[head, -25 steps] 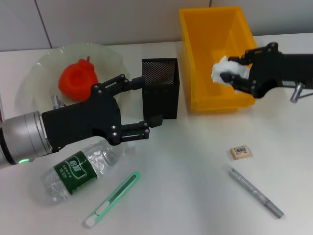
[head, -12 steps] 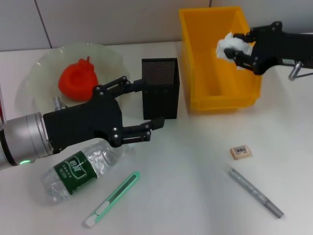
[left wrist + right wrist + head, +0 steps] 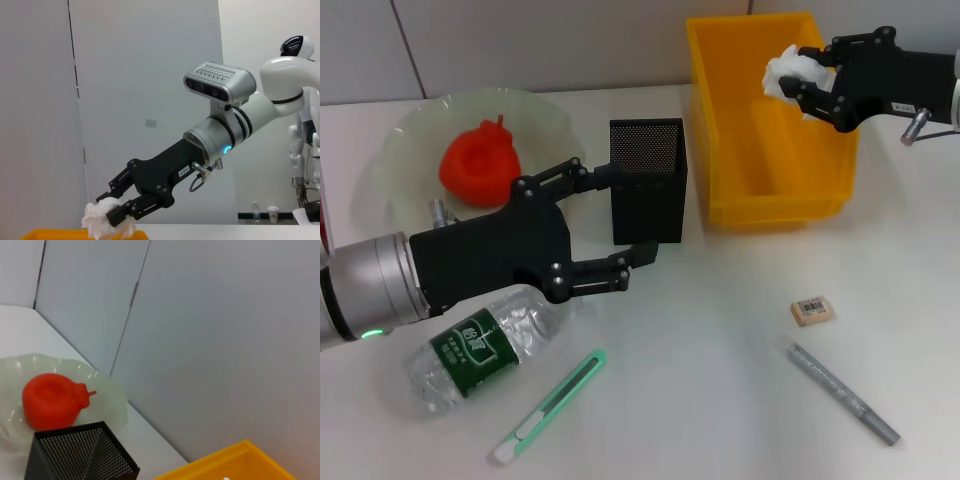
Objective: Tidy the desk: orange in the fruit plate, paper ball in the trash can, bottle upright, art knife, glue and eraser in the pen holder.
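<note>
My right gripper [image 3: 808,82] is shut on the white paper ball [image 3: 786,68] and holds it above the far part of the yellow trash can [image 3: 730,120]. The left wrist view shows that ball [image 3: 102,220] pinched over the can's rim [image 3: 55,233]. My left gripper [image 3: 632,208] hangs open just in front of the black mesh pen holder [image 3: 647,150], above the lying bottle [image 3: 475,348]. The orange [image 3: 477,165] rests in the fruit plate [image 3: 395,140]. The green art knife [image 3: 550,405], the grey glue stick [image 3: 842,393] and the eraser [image 3: 812,311] lie on the desk.
The right wrist view takes in the orange [image 3: 52,401], the plate [image 3: 111,392], the pen holder [image 3: 80,450] and the can's corner [image 3: 235,465]. A grey panelled wall runs behind the desk.
My right gripper has carried the paper ball up and toward the back of the trash can. The left gripper has drifted slightly right and is still open.
</note>
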